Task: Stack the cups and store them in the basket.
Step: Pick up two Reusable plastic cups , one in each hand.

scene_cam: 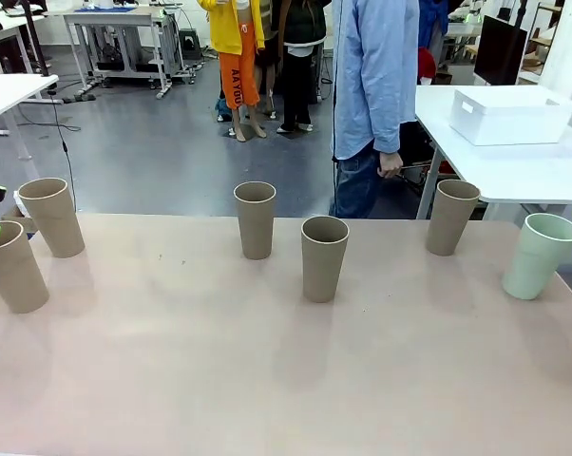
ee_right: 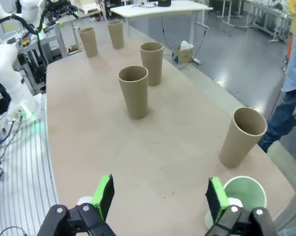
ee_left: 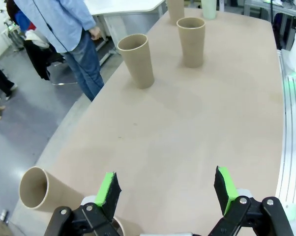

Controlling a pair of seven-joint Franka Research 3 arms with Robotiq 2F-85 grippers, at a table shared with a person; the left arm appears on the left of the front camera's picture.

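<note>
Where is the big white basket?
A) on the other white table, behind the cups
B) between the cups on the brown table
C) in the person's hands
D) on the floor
A: the basket sits on the white table past the far right corner, beyond the mint-green cup.

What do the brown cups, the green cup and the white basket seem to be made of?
The brown cups look matte and even in colour, with no glare: perhaps unglazed ceramic or a fibre-plastic mix; the look leaves it open. The green cup has the same dull finish, so probably the same material. The white basket looks like smooth moulded plastic, with a rounded rim.
</note>
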